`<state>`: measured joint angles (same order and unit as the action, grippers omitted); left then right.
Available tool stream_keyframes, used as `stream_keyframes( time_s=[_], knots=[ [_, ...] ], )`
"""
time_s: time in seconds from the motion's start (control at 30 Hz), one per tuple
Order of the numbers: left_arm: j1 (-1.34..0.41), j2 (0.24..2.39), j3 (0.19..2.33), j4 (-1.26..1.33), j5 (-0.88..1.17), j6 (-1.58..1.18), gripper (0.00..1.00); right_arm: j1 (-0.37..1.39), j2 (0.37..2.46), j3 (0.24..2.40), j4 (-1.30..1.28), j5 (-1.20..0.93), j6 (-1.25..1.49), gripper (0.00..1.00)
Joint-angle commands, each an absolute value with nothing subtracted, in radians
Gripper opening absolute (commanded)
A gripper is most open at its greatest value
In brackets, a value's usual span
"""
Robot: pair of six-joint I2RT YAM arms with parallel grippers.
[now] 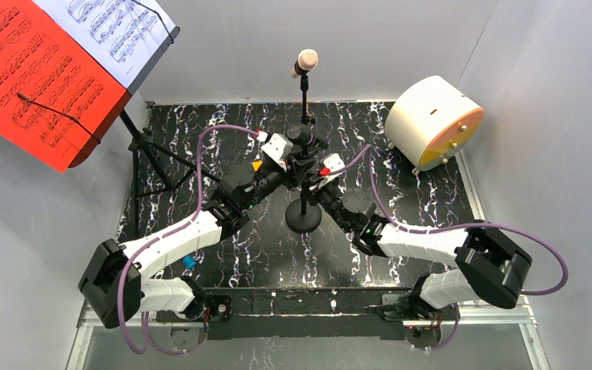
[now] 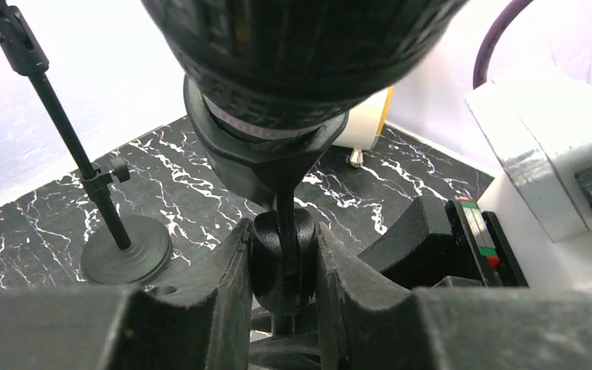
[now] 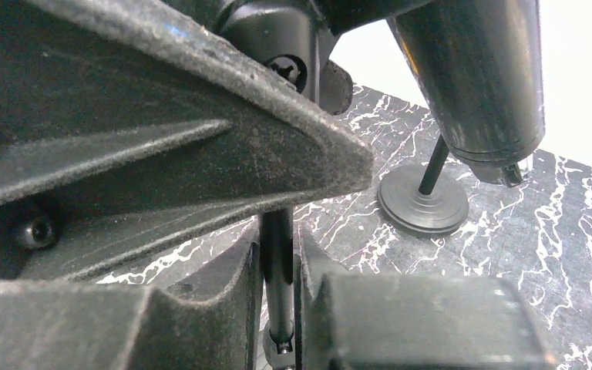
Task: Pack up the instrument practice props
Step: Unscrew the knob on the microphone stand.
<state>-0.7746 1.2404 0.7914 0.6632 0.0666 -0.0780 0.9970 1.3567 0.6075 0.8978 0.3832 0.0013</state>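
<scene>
The black microphone (image 2: pixel 301 46) sits in its clip on a thin pole with a round base (image 1: pixel 304 218) at the table's middle. My left gripper (image 1: pixel 296 159) is shut on the pole's black joint knob (image 2: pixel 266 254) just under the clip. My right gripper (image 1: pixel 310 166) is shut on the same pole (image 3: pixel 277 254), lower down. The beige-headed microphone (image 1: pixel 306 60) stands upright behind on its own pole; its round base (image 2: pixel 127 250) also shows in the right wrist view (image 3: pixel 424 202). The black tripod music rack (image 1: pixel 142 146) stands at the far left, holding a red sheet (image 1: pixel 31 77) and a white sheet (image 1: pixel 116 27).
A big white cylinder with an orange face (image 1: pixel 432 123) lies at the far right of the black marbled table (image 1: pixel 401 193). Grey walls close in the back and sides. Purple cables (image 1: pixel 208 139) loop over both arms.
</scene>
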Motion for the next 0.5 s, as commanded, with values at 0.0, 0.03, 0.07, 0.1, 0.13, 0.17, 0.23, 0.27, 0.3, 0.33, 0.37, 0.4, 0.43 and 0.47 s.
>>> stream_keyframes(
  time_s=[0.0, 0.03, 0.07, 0.1, 0.13, 0.17, 0.23, 0.27, 0.3, 0.33, 0.37, 0.4, 0.43, 0.47],
  knots=[
    [-0.778, 1.239, 0.783, 0.67, 0.09, -0.032, 0.14, 1.001, 1.335, 0.592, 0.986, 0.387, 0.072, 0.27],
    [-0.775, 1.237, 0.78, 0.662, 0.097, -0.026, 0.11, 1.0, 1.327, 0.591, 0.971, 0.387, 0.082, 0.32],
    [-0.772, 1.233, 0.776, 0.654, 0.106, -0.02, 0.08, 1.0, 1.321, 0.593, 0.949, 0.388, 0.091, 0.39],
    [-0.77, 1.229, 0.77, 0.65, 0.11, -0.017, 0.04, 1.0, 1.312, 0.594, 0.918, 0.385, 0.105, 0.46],
    [-0.768, 1.225, 0.764, 0.647, 0.11, -0.016, 0.02, 1.0, 1.301, 0.593, 0.89, 0.388, 0.127, 0.54],
    [-0.765, 1.222, 0.759, 0.643, 0.111, -0.016, 0.01, 1.0, 1.288, 0.591, 0.855, 0.392, 0.144, 0.62],
    [-0.761, 1.223, 0.758, 0.632, 0.125, -0.014, 0.01, 1.0, 1.252, 0.582, 0.778, 0.395, 0.189, 0.78],
    [-0.76, 1.227, 0.76, 0.623, 0.134, -0.009, 0.0, 1.0, 1.23, 0.579, 0.728, 0.407, 0.216, 0.85],
    [-0.759, 1.228, 0.759, 0.619, 0.14, -0.006, 0.0, 1.0, 1.206, 0.575, 0.681, 0.421, 0.249, 0.92],
    [-0.759, 1.229, 0.758, 0.617, 0.142, -0.005, 0.0, 1.0, 1.181, 0.57, 0.609, 0.429, 0.28, 0.96],
    [-0.759, 1.228, 0.756, 0.618, 0.144, -0.005, 0.0, 1.0, 1.153, 0.563, 0.559, 0.435, 0.31, 0.98],
    [-0.757, 1.227, 0.754, 0.618, 0.149, -0.005, 0.0, 0.999, 1.126, 0.555, 0.517, 0.447, 0.346, 0.99],
    [-0.753, 1.224, 0.755, 0.618, 0.151, -0.005, 0.0, 0.998, 1.097, 0.548, 0.472, 0.453, 0.375, 0.99],
    [-0.75, 1.218, 0.754, 0.618, 0.153, -0.004, 0.0, 0.998, 1.066, 0.538, 0.436, 0.451, 0.398, 0.99]
  ],
)
